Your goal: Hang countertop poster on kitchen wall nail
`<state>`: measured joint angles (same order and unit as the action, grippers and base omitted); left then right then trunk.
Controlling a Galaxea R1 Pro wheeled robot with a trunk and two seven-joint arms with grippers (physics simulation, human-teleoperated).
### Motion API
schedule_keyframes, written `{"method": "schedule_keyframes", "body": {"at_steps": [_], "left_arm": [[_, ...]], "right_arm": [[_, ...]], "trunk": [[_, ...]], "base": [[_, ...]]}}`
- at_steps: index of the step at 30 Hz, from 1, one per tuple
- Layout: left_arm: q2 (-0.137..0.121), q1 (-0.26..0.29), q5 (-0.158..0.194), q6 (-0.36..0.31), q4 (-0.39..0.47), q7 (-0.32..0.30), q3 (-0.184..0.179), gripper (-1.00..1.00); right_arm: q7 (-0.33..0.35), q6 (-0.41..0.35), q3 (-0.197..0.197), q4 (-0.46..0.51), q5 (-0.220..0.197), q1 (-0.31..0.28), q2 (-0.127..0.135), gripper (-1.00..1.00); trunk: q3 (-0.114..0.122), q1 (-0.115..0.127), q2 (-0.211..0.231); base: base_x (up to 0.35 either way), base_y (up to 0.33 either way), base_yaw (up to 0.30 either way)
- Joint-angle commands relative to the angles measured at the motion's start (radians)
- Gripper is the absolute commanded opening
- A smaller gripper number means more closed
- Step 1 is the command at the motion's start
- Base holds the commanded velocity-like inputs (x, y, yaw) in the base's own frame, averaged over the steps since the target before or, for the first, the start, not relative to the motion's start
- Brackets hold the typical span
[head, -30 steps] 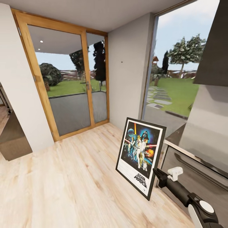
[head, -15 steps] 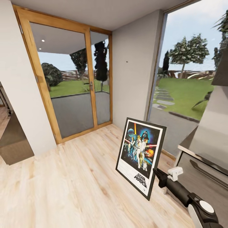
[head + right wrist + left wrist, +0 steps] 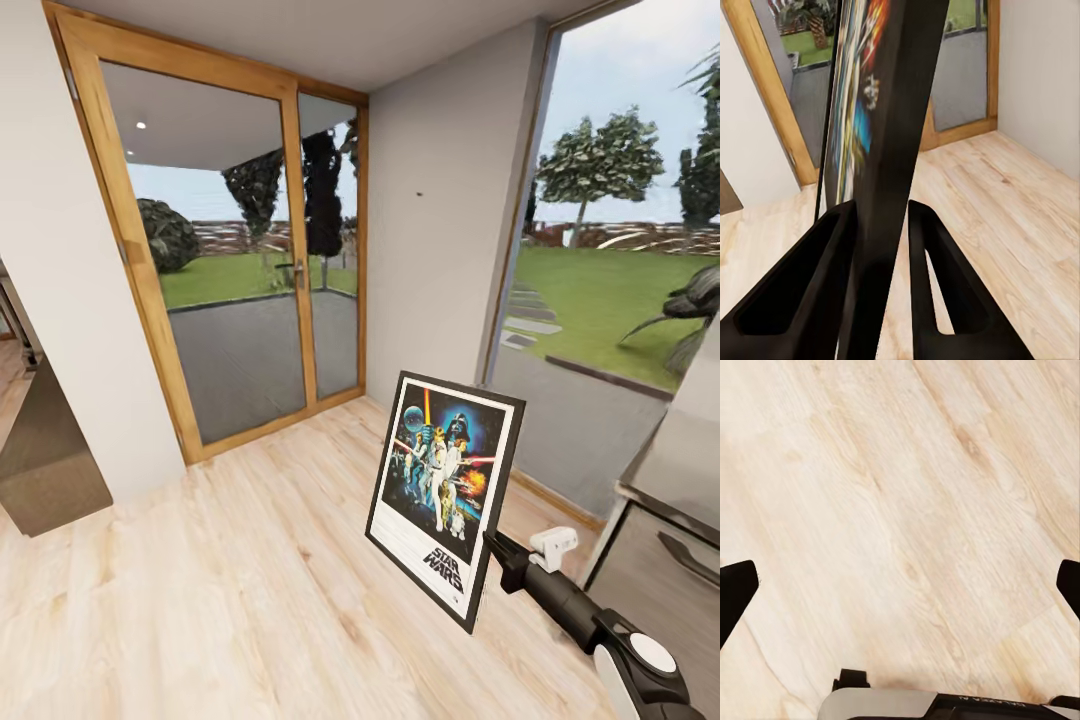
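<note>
The robot's right arm reaches forward from the lower right of the head view. Its right gripper (image 3: pixel 492 558) holds the poster (image 3: pixel 443 496) by the lower part of its right edge. The poster is up in the air above the wooden floor (image 3: pixel 230 590), standing nearly upright and leaning a little. It has a black frame, a white border, dark blue art with small figures, and the words "STAR WARS" near the bottom.

In the right wrist view, the two black fingers (image 3: pixel 937 285) are squeezed onto the black frame of the poster (image 3: pixel 896 112), one on each side. The picture side of the poster shows as a thin, blurry strip of colours.

In the left wrist view, the left gripper (image 3: pixel 900 585) points down at the pale floor (image 3: pixel 900 487). Its two dark fingertips (image 3: pixel 733 589) sit far apart at the edges of the picture, so the fingers are wide open with nothing between them.

Past the poster is a light grey wall (image 3: pixel 440 230) with a tiny dark wall nail (image 3: pixel 418 194) high up on it. To the left of that wall is a big glass door with a wooden frame (image 3: pixel 290 250). To the right is a tall window (image 3: pixel 620 230) showing grass and trees. At the far right edge is a cabinet front (image 3: pixel 655 585) with a dark bar handle.
</note>
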<state>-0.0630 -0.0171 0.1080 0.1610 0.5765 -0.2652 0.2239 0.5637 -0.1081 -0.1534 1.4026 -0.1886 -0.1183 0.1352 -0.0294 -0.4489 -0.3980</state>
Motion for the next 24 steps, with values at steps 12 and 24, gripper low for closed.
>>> {"method": "schedule_keyframes", "body": {"at_steps": [12,24], "left_arm": [[0.000,0.000,0.010,-0.001,0.000,-0.008,0.002,1.00],[0.000,0.000,0.010,-0.001,0.000,-0.009,0.002,1.00]], "right_arm": [[0.007,-0.011,-0.001,0.001,-0.012,-0.001,0.000,-1.00],[0.007,-0.011,-0.002,0.001,-0.012,-0.001,0.000,-1.00]], "trunk": [[-0.002,-0.001,-0.002],[-0.002,-0.001,-0.002]], "base": [[0.275,0.239,0.000],[0.304,0.186,0.000]]}}
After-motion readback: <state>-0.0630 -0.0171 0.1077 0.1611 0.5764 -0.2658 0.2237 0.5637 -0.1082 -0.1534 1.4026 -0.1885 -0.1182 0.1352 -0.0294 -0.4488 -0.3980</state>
